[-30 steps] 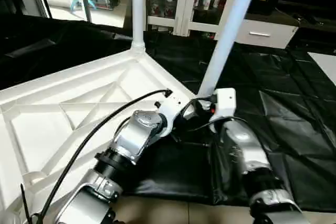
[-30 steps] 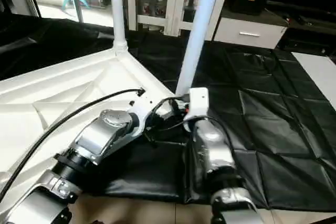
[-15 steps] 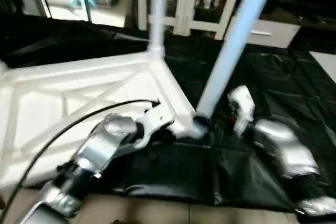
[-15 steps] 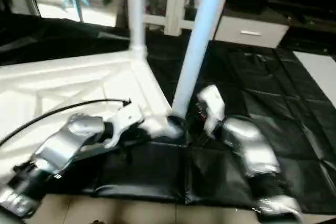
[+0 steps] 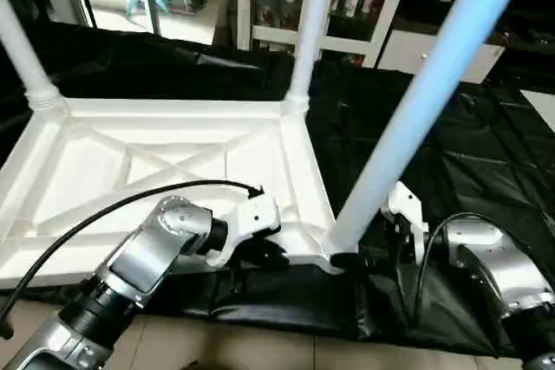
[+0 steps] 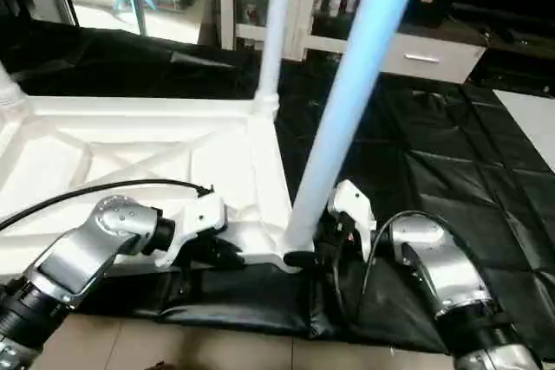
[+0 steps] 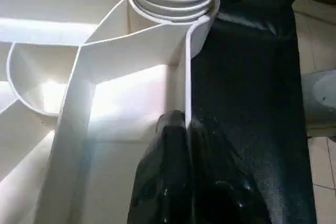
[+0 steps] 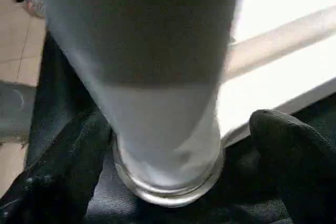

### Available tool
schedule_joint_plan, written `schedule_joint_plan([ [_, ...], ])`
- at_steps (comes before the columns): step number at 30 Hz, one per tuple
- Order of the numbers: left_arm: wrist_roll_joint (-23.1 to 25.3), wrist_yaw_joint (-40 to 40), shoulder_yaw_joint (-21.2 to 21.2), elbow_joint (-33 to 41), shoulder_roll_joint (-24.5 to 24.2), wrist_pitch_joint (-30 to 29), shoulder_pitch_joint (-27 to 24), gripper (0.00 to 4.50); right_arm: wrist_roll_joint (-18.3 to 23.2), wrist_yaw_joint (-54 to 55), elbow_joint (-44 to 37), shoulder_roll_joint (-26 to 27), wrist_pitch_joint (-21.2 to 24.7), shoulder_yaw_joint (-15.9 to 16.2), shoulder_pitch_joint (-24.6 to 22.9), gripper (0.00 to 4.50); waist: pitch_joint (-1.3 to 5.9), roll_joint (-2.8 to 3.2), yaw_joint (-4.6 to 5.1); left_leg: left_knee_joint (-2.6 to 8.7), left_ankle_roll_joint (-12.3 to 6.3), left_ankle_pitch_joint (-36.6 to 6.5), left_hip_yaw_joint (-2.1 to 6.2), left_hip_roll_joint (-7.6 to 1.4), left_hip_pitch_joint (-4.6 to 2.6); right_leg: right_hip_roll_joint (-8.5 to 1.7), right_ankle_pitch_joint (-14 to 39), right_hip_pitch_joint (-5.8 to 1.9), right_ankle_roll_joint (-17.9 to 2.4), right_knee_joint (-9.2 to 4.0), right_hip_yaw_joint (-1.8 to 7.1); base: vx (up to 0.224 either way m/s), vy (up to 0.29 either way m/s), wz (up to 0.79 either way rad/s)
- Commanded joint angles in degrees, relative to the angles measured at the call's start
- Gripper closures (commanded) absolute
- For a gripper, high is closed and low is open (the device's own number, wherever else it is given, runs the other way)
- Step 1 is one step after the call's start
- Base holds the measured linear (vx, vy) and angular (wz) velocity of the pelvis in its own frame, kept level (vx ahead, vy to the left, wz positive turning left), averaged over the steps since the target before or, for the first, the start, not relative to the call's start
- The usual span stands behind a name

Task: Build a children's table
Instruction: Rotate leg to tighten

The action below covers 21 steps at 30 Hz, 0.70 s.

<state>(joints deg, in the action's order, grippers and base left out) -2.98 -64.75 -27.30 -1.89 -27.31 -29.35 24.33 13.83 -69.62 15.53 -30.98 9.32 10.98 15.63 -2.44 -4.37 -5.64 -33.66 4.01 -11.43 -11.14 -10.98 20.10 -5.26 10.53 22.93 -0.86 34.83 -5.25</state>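
You see three legs standing in upturned table top [image 5: 173, 162]. Left gripper [image 7: 185, 124] pinches top's rim; right gripper [image 8: 168, 171] spread around near leg [image 5: 416, 101]. Fourth socket unseen.

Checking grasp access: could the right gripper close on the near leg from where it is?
Probably yes. The right gripper is open, with one black finger on each side of the near leg just above its socket in the tabletop, and nothing lies between them.
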Motion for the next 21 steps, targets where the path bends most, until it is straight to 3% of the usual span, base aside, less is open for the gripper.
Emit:
schedule_joint_plan([
  [1, -0.2, -1.0, -1.9, -0.4, 0.6, 0.2, -0.5, 4.50, 0.2, -0.9, -1.8, -1.8, -0.2, -0.6, -1.3, 0.05, 2.67, -0.06, 0.12, 4.25, -2.10, -11.0, 1.19, -3.01, -0.34, -3.79, 13.9, -2.49, -10.4, -4.25, 3.46, 0.000, 0.000, 0.00],
  [2, -0.1, -1.0, -1.9, -0.6, 0.4, 0.3, -0.4, 4.50, 0.3, -0.8, -2.2, -2.1, -0.3, -0.9, -2.0, 0.05, 2.73, 0.26, 0.00, 4.19, -2.16, -10.6, 1.21, -2.95, -0.27, -3.81, 13.2, -2.57, -10.4, -4.18, 3.49, 0.000, 0.000, 0.00],
  [4, -0.1, -1.0, -1.9, -0.7, 0.3, 0.4, -0.3, 4.50, 0.3, -0.6, -2.3, -2.1, -0.3, -1.1, -2.2, 0.05, 2.67, 0.02, 0.11, 4.25, -2.05, -11.7, 1.22, -2.93, -0.29, -3.80, 14.6, -2.54, -10.1, -4.41, 3.41, 0.000, 0.000, 0.00],
  [8, 0.0, -1.2, -2.0, -1.0, 0.4, 0.4, -0.1, 4.50, 0.4, 0.0, -2.0, -1.5, -0.2, -1.2, -2.0, 0.05, 2.63, 0.24, 0.25, 4.30, -1.47, -13.4, 1.33, -2.96, -0.43, -3.82, 17.3, -2.37, -9.4, -4.75, 3.40, 0.000, 0.000, 0.00],
  [11, 0.1, -1.2, -2.2, -1.0, 0.6, 0.3, 0.2, 4.50, 0.3, 0.6, -1.6, -0.4, -0.4, -1.0, -1.4, 0.05, 2.78, 0.20, 0.25, 4.24, -1.49, -12.4, 1.35, -2.99, -0.37, -3.78, 15.1, -2.44, -9.9, -4.42, 3.40, 0.000, 0.000, 0.00],
  [12, 0.1, -1.1, -2.2, -1.0, 0.7, 0.3, 0.1, 4.50, 0.2, 0.8, -1.7, -0.2, -0.6, -0.9, -1.4, 0.05, 2.80, -0.07, 0.29, 4.22, -1.59, -11.9, 1.32, -3.00, -0.34, -3.71, 14.1, -2.44, -10.2, -4.31, 3.36, 0.000, 0.000, 0.00],
  [13, 0.1, -1.1, -2.2, -0.9, 0.7, 0.3, 0.1, 4.50, 0.2, 0.8, -1.7, -0.2, -0.8, -0.8, -1.3, 0.05, 2.82, 0.10, 0.22, 4.19, -1.70, -11.5, 1.31, -3.00, -0.36, -3.73, 13.3, -2.46, -10.5, -4.14, 3.37, 0.000, 0.000, 0.00],
  [21, 0.1, -0.9, -1.9, -0.5, 0.2, 0.2, -0.5, 4.50, -0.3, 2.1, 0.7, 1.3, -2.0, -1.0, 0.4, 0.05, 2.81, -0.03, 0.20, 4.09, -1.77, -10.9, 1.22, -2.90, -0.34, -3.81, 13.9, -2.48, -10.5, -4.11, 3.40, 0.000, 0.000, 0.00],
])
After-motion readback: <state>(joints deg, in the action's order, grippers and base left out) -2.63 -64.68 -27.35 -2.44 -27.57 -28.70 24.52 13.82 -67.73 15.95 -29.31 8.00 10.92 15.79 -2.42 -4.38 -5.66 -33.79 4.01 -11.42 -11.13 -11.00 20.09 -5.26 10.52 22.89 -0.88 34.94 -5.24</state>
